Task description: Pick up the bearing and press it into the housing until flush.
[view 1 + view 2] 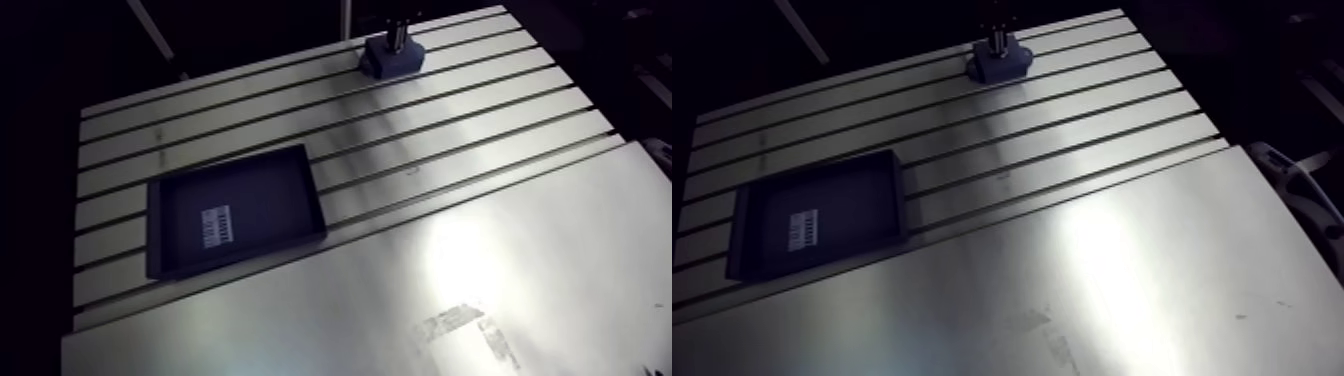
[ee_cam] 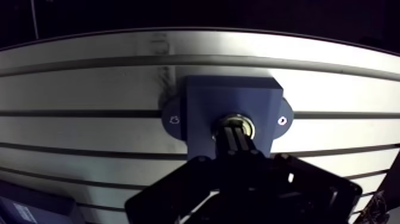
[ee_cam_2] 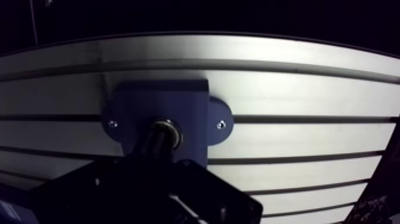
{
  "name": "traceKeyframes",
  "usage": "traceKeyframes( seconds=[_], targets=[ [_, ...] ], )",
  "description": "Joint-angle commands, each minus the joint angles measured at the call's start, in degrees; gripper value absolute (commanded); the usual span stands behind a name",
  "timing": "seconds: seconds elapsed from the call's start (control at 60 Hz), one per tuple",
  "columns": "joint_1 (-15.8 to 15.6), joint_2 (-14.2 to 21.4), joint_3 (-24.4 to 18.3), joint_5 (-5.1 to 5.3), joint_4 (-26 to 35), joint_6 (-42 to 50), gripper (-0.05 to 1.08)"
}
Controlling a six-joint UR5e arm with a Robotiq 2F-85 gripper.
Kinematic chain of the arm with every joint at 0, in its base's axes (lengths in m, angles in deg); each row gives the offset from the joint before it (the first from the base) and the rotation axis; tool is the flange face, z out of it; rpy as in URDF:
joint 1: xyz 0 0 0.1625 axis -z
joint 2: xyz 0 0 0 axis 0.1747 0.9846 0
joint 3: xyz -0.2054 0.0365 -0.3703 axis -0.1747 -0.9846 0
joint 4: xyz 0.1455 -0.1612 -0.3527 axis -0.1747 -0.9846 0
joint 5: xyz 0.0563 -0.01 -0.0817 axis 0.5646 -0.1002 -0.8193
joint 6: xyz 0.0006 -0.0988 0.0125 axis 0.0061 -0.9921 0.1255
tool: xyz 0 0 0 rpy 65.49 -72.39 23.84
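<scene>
A blue housing block (image 2: 232,98) with two mounting ears is bolted to the slotted table, near its far edge in the arm view (image 1: 392,58). A metal bearing ring (image 2: 246,127) sits in the housing's round bore. My gripper (image 2: 233,134) comes straight down onto it, fingers shut together, their tips resting on the bearing's middle. Only part of the ring's rim shows around the fingertips. How deep the bearing sits is hidden by the fingers.
A shallow black tray (image 1: 228,166) with a white label (image 1: 217,224) inside lies on the table's left side. A smooth metal sheet (image 1: 450,290) covers the near part of the table. Slots run across the table (image 1: 480,110) between tray and housing.
</scene>
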Motion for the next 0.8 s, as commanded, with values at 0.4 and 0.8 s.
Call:
traceKeyframes(
  seconds=[0.4,0.8],
  targets=[
    [0.00,-0.10,0.23,-0.09,-0.11,0.00,1.08],
    [0.00,-0.54,0.23,-0.18,-0.11,0.00,1.08]
  ],
)
